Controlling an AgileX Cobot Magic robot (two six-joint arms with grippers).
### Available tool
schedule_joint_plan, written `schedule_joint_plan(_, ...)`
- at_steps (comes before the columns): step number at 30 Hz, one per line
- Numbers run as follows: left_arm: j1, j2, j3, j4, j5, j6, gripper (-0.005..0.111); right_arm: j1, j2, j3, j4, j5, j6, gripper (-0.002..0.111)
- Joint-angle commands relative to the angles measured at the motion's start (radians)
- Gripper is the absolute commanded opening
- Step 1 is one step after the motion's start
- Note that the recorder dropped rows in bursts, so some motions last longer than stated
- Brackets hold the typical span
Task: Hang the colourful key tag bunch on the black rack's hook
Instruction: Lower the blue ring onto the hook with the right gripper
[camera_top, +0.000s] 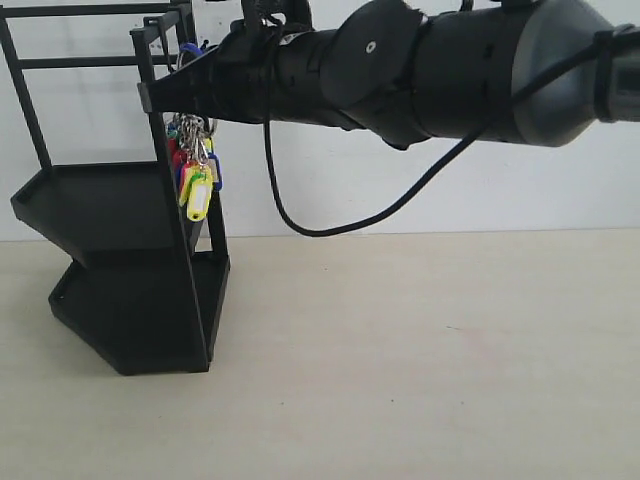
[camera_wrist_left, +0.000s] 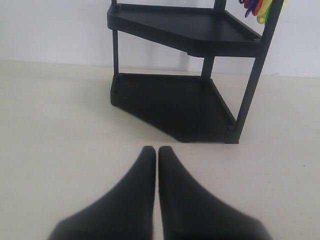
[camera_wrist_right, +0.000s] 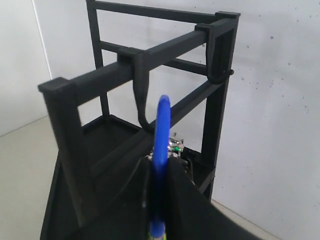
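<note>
Indoors: beige tabletop (camera_top: 420, 350), white wall (camera_top: 400, 190); right hand (camera_wrist_right: 159, 172) pinching bunch (camera_top: 197, 190), left hand (camera_wrist_left: 156, 155) closed.

Pale beige tabletop (camera_top: 420, 380), matte, few faint specks; white wall (camera_top: 540, 190) behind, small dark flecks.

1. Bright, even, soft light fills all views; the wall (camera_top: 450, 190) is pale.
2. The black rack (camera_top: 120, 300) casts a faint shadow on the table (camera_top: 400, 380).
3. The left gripper (camera_wrist_left: 156, 150) blurs near the lens; so does the colourful key tag bunch (camera_wrist_right: 161, 150).
</note>
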Motion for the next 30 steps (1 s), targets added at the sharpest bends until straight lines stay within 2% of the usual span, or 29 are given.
schedule_joint_plan(1,0.002,-0.002,0.003,0.005,-0.007,0.003,0.004,0.014,-0.005,-0.014,-0.001,-0.033,-0.017,0.0)
schedule_joint_plan(12,0.002,-0.002,0.003,0.005,-0.007,0.003,0.004,0.014,-0.002,-0.014,0.004,-0.027,-0.019,0.002)
schedule_joint_plan(15,0.002,-0.002,0.003,0.005,-0.007,0.003,0.004,0.014,-0.002,-0.014,0.004,-0.027,-0.019,0.012)
schedule_joint_plan(17,0.002,-0.002,0.003,0.005,-0.007,0.003,0.004,0.014,-0.002,-0.014,0.002,-0.027,-0.02,0.024)
schedule_joint_plan(20,0.002,-0.002,0.003,0.005,-0.007,0.003,0.004,0.014,-0.002,-0.014,0.002,-0.023,-0.026,0.051)
schedule_joint_plan(21,0.002,-0.002,0.003,0.005,-0.007,0.003,0.004,0.014,-0.002,-0.014,0.002,-0.019,-0.026,0.057)
schedule_joint_plan(30,0.002,-0.002,0.003,0.005,-0.007,0.003,0.004,0.014,-0.002,-0.014,0.004,-0.005,-0.017,0.058)
